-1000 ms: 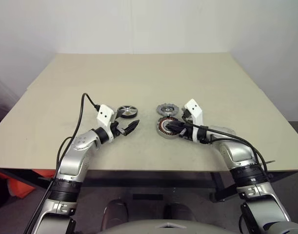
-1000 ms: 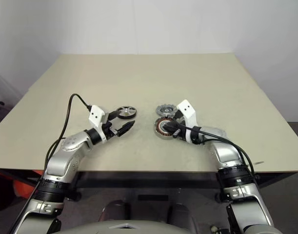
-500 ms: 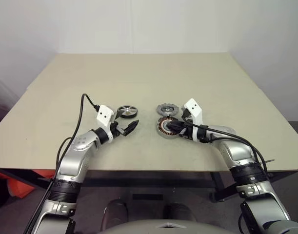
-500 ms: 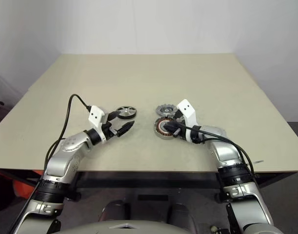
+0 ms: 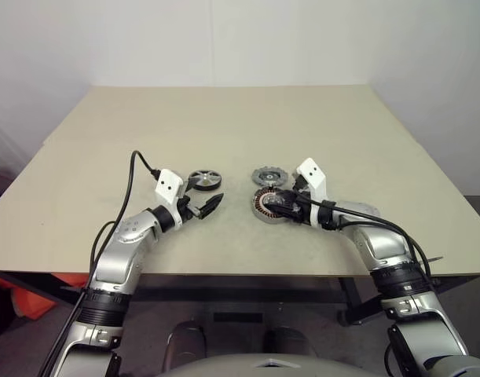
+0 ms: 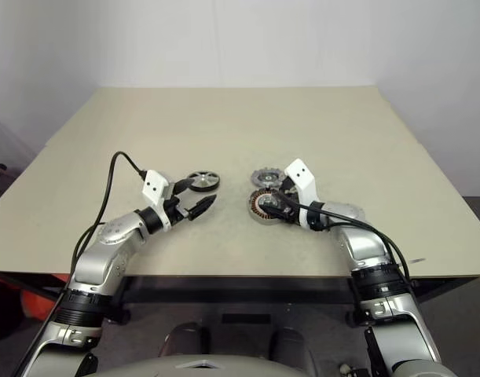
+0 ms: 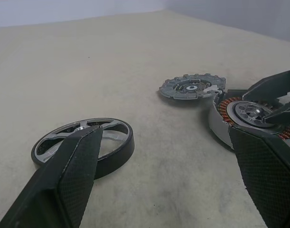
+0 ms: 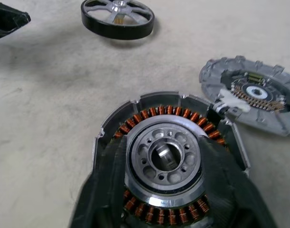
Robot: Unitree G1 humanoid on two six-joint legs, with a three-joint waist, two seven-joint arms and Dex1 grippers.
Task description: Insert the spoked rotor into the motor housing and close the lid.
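The motor housing (image 8: 168, 111), a light grey ring with copper windings around a silver centre, lies on the table right of middle. My right gripper (image 5: 272, 203) is over it, open, with one finger (image 8: 104, 190) on each side of the silver centre. The spoked rotor (image 5: 205, 180), black-rimmed with silver spokes, lies flat to the left. The lid (image 5: 267, 174), a grey toothed disc, rests just behind the housing and touches its rim. My left gripper (image 5: 207, 198) hovers open just in front of the rotor, holding nothing, and its fingers (image 7: 73, 175) have mostly bare table between them.
The beige table (image 5: 224, 126) stretches bare behind the three parts, with its front edge (image 5: 240, 273) close below both arms. A black cable (image 5: 133, 184) loops up from my left forearm.
My right gripper's fingers have spread apart around the housing's silver centre, having been closed tighter before. Both arms have stayed in place.
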